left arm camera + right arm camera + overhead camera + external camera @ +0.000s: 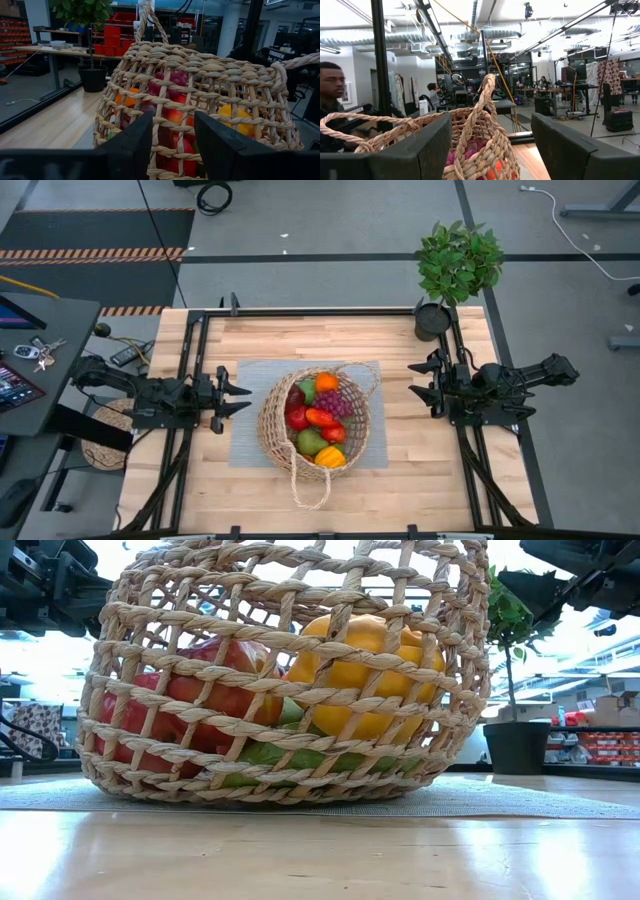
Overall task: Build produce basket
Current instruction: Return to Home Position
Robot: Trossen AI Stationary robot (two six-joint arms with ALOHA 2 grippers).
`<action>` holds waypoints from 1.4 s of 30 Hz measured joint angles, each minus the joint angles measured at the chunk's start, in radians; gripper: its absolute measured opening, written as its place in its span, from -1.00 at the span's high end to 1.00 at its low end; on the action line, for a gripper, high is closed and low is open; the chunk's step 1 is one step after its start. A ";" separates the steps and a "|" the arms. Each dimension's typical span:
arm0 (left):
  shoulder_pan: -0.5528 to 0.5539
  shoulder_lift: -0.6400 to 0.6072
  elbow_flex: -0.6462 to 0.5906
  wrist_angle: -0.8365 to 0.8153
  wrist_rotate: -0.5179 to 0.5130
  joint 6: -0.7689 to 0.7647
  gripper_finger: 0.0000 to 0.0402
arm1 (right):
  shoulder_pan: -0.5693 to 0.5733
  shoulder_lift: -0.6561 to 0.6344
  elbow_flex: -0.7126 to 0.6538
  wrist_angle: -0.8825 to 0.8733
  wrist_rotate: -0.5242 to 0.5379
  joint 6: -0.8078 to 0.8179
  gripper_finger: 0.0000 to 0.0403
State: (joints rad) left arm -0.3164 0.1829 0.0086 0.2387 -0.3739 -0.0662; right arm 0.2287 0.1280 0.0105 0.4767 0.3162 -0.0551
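Produce [318, 418] fills the basket [267, 423] between left gripper [240, 398] and right gripper [419, 380], fingers spread.

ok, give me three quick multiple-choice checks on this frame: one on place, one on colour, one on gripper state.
1. Where does the basket stand?
A. On bare wood
B. On the grey mat
C. On the floor

2. What colour are the grapes in the basket?
A. Green
B. White
C. Purple

3. How are the left gripper and the right gripper?
A. Both open, holding nothing
B. Left shut on an apple
C. Right shut on the basket's handle

Answers: 1 B, the high view shows the mat under the basket. 2 C, the bunch in the high view is purple. 3 A, each gripper's fingers stand spread, clear of the basket.
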 joint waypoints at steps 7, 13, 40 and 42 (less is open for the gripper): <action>0.000 0.000 0.000 0.000 0.000 0.000 0.28 | 0.000 0.000 0.000 0.000 0.000 0.000 -0.36; 0.000 0.000 0.000 0.000 0.000 0.000 0.25 | 0.000 0.000 0.000 0.000 0.000 0.000 -0.36; 0.000 0.000 0.000 0.000 0.000 0.000 0.28 | 0.000 0.000 0.000 0.000 0.000 0.000 -0.36; 0.000 0.000 0.000 0.000 0.000 0.000 0.27 | 0.000 0.000 0.000 0.000 0.000 0.000 -0.36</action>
State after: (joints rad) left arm -0.3163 0.1829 0.0086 0.2387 -0.3740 -0.0658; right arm 0.2284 0.1284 0.0105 0.4769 0.3161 -0.0551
